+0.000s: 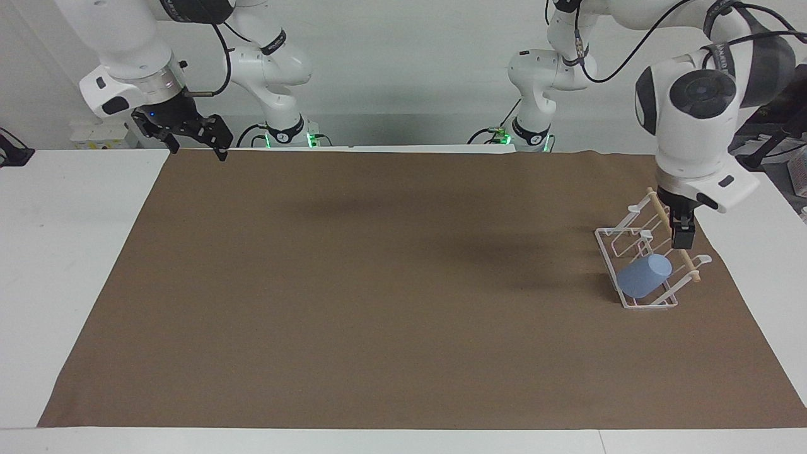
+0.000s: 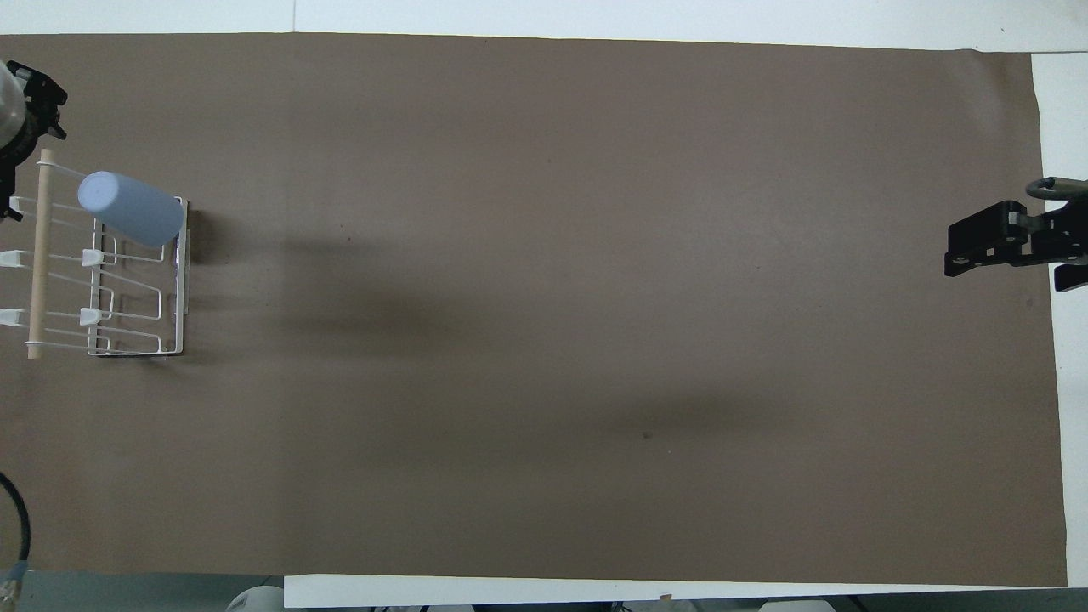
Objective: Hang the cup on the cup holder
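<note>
The light-blue cup (image 1: 644,276) lies tilted, mouth down, on a slanted prong of the white wire cup holder (image 1: 633,304), at the holder's end farther from the robots. It also shows in the overhead view (image 2: 132,208), on the holder (image 2: 180,280). My left gripper (image 1: 678,230) is open and empty, raised over the wooden dowel (image 1: 688,265) and clear of the cup. My right gripper (image 1: 195,146) is open and empty, and waits over the mat's side at the right arm's end; it also shows in the overhead view (image 2: 952,249).
A brown mat (image 1: 378,284) covers most of the white table (image 1: 69,252). The holder stands near the mat's edge at the left arm's end. The other prongs (image 2: 119,314) of the holder are bare.
</note>
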### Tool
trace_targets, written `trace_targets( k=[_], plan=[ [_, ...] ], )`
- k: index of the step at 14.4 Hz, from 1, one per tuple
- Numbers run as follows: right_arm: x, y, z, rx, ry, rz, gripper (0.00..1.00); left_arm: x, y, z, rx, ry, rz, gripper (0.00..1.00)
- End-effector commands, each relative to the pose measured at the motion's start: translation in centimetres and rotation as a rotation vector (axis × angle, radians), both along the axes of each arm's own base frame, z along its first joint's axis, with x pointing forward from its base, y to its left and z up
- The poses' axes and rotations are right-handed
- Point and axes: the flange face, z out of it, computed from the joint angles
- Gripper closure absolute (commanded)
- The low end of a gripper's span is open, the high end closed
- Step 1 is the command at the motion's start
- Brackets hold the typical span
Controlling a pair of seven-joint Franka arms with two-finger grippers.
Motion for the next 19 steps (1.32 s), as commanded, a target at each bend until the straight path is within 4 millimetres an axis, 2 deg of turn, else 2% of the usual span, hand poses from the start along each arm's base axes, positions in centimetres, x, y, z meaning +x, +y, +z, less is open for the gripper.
trace_targets(
  k=[1, 2, 4, 6, 10, 15, 18, 19],
  plan=[
    [-0.5, -0.2, 0.1, 0.0, 0.009, 0.009, 0.01, -1.1, 0.7, 0.1, -0.118, 0.087, -0.091, 0.0],
    [-0.5, -0.2, 0.1, 0.0, 0.007, 0.011, 0.01, -1.2, 0.5, 0.3, -0.159, 0.103, -0.147, 0.0],
    [-0.5, -0.2, 0.1, 0.0, 0.006, 0.009, 0.01, -1.4, 1.7, 0.0, -0.225, 0.142, -0.247, 0.0],
    [-0.5, -0.2, 0.1, 0.0, 0.007, 0.009, 0.01, -1.7, 2.0, -0.2, -0.274, 0.187, -0.394, 0.0],
    [-0.5, -0.2, 0.1, 0.0, 0.009, 0.009, 0.01, -1.8, 1.7, 0.1, -0.281, 0.255, -0.719, 0.0],
    [-0.5, -0.5, 0.1, 0.0, 0.007, 0.003, 0.01, -1.7, 2.0, 0.9, -0.292, 0.283, -1.005, 0.0],
    [-0.4, 0.2, 0.2, 0.016, -0.006, 0.018, 0.01, -2.0, 3.3, 1.7, -0.285, 0.29, -1.133, 0.0],
    [-0.4, 0.2, 0.1, 0.017, -0.005, 0.015, 0.01, -1.9, 4.4, 1.8, -0.293, 0.283, -1.138, 0.0]
  ],
)
